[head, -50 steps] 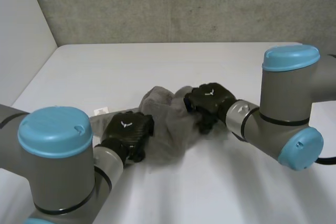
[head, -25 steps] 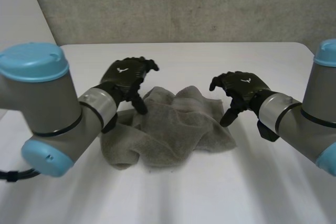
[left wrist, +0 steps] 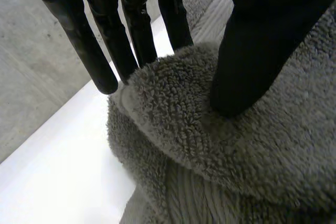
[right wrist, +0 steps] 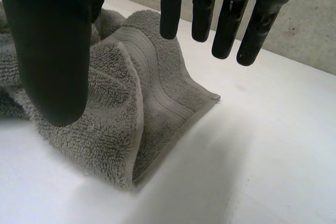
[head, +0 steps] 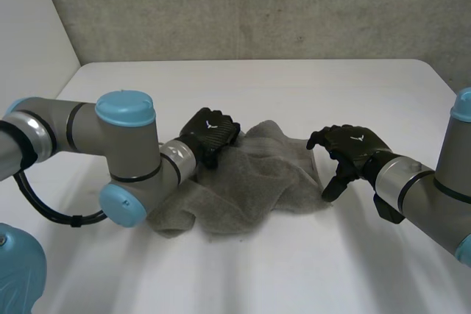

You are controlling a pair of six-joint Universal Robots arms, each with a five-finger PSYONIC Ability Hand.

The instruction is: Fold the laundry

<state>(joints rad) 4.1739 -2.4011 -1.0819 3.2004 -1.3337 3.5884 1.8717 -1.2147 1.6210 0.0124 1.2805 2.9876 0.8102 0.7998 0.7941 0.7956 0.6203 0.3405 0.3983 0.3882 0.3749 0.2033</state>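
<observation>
Site, as I see it: bare robot test bay, lab-type. Evidence: plain white worktop, raw grey concrete wall behind, blank white panel alongside.

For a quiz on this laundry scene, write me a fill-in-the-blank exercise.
1. The crumpled towel is ___ in colour.
2. It lies on a ___ table.
3. The right hand is ___, with bent fingers, holding nothing.
Missing words: grey; white; open.
</observation>
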